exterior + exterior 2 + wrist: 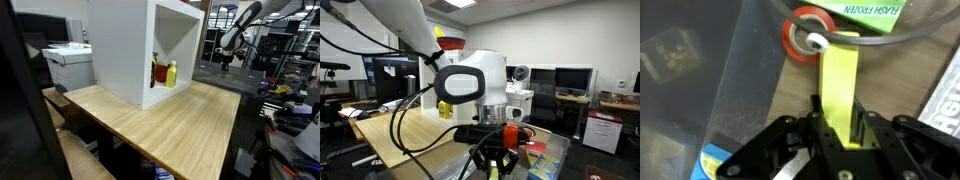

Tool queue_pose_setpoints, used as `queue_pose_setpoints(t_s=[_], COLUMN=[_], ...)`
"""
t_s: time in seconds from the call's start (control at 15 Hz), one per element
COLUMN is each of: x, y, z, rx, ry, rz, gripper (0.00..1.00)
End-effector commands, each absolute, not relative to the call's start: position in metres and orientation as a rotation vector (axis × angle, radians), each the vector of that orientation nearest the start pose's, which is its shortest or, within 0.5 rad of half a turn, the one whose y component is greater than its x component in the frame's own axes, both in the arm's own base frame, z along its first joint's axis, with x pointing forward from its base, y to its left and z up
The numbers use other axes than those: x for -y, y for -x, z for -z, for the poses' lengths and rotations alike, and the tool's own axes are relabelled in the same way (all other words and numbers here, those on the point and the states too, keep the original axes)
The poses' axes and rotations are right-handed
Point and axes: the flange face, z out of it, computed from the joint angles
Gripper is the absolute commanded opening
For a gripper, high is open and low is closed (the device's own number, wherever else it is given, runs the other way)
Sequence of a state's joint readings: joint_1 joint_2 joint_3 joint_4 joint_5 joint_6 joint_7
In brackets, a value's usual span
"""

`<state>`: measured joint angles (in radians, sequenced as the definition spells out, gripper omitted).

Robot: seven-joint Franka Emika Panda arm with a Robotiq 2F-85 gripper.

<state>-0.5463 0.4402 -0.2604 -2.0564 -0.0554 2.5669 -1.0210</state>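
Long yellow box (pixel 838 80), narrow and bright, pinched at its near end by the gripper (pixel 833 128). Stretches straight away, far end reaching a red ring (pixel 796 50) on the wooden surface.

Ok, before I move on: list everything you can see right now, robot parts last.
box: one, yellow, pinched in the hand, running up to the ring
ring: one, red, at the yellow box's far end
box: one, green lettering, beyond the ring
plastic sheet: one, clear, beside the hand
table: one, light wood, in an exterior view
cabinet: one, white, open-fronted, on the table
bottles: three, one dark, one red and one yellow, inside the cabinet
storage box: one, white, by the table's end
monitors: at least two, dark, background
arm: one, white
hand: one, black, shut on the yellow box
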Motion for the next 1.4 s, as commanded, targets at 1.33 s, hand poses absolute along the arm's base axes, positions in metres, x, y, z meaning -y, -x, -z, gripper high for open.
queue_pose_setpoints(t_s=[1.33], x=[0.432], y=[-0.440], z=[-0.316], rx=[0.572], ry=[3.285], rz=[-0.075], gripper=[0.07])
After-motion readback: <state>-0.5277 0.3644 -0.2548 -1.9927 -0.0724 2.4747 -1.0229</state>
